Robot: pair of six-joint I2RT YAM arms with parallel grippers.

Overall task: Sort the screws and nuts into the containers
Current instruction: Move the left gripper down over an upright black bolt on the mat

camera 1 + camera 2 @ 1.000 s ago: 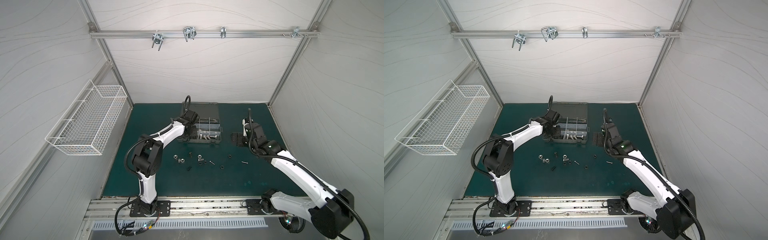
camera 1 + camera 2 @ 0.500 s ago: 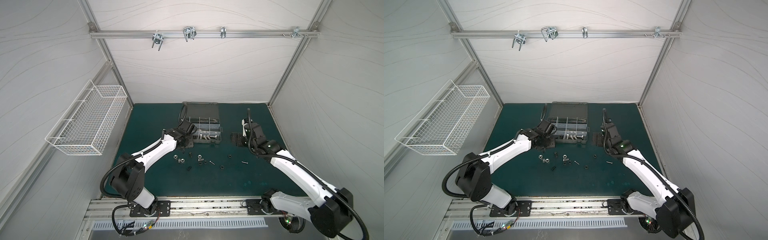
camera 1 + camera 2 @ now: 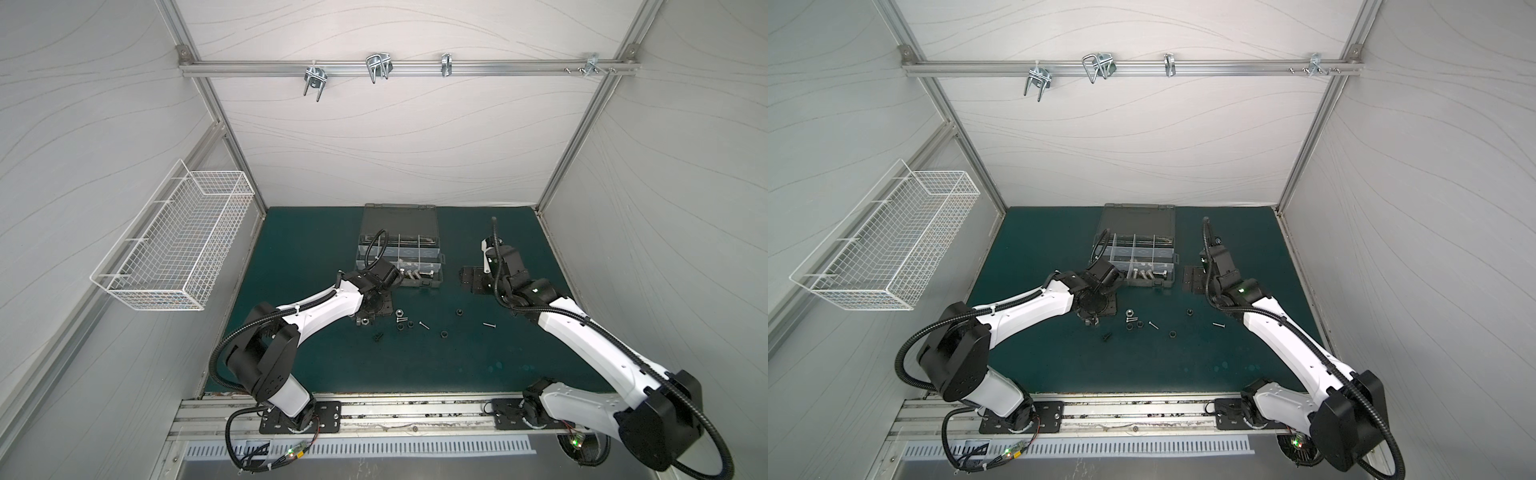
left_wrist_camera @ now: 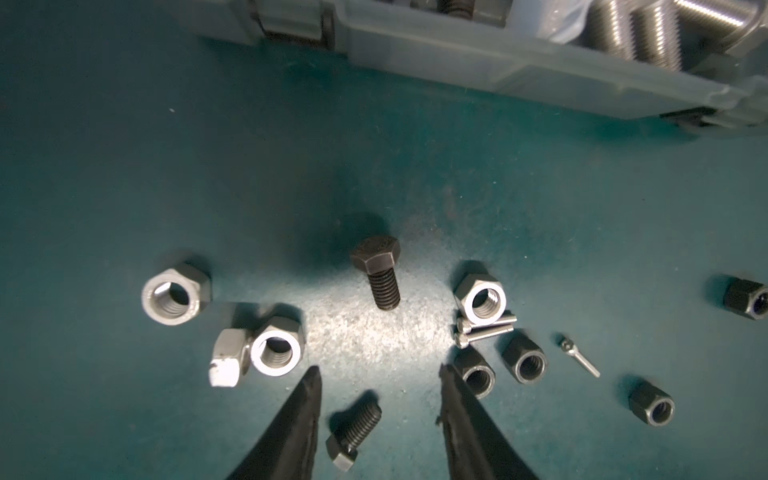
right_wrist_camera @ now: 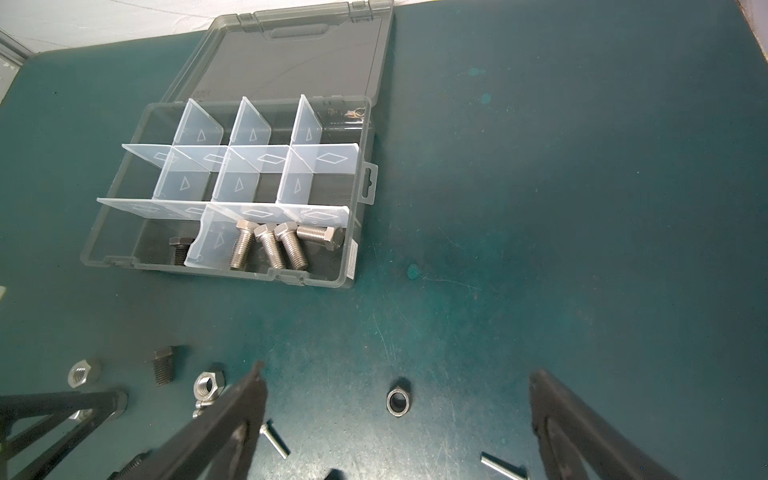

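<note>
**Left gripper** [image 4: 379, 369]: jaws parted about halfway, gripping nothing. The left wrist view shows only its two dark fingers [image 4: 291, 424], cut off at the frame edge. In both top views the wrist covers them.
- The nearest black bolt [image 4: 354, 428] lies on the green mat [image 4: 124, 166] between the fingers, behind the tips. We cannot tell whether either finger touches it.
- A second black bolt [image 4: 376, 270] lies clear ahead of the tips.
- The silver nuts [image 4: 176, 297] sit to one side. A pale piece [image 4: 226, 359] touching one of them is washed out by glare, so we cannot read its shape.
- On the other side, another silver nut [image 4: 482, 301] touches two thin screws [image 4: 484, 330]. The black nuts [image 4: 523, 359] lie just beside them, and the farthest one is clipped by the frame.

**Right gripper** [image 5: 397, 371]: jaws spread to their widest, holding nothing. A lone black nut [image 5: 399, 401] lies on the mat in the gap, apart from both fingers.

**Organizer case** [image 5: 232, 271]: it stands at the back of the mat with its lid [image 5: 299, 58] laid flat.
- Four silver hex bolts [image 5: 270, 245] lie in the front-row compartment, on the right in the top views.
- In the neighbouring front compartment, a boxed black bolt [image 5: 179, 249] is half hidden behind a clear divider.
- The rear row is hard to read through the dividers. Something glints in one rear corner, and we cannot identify it.
</note>
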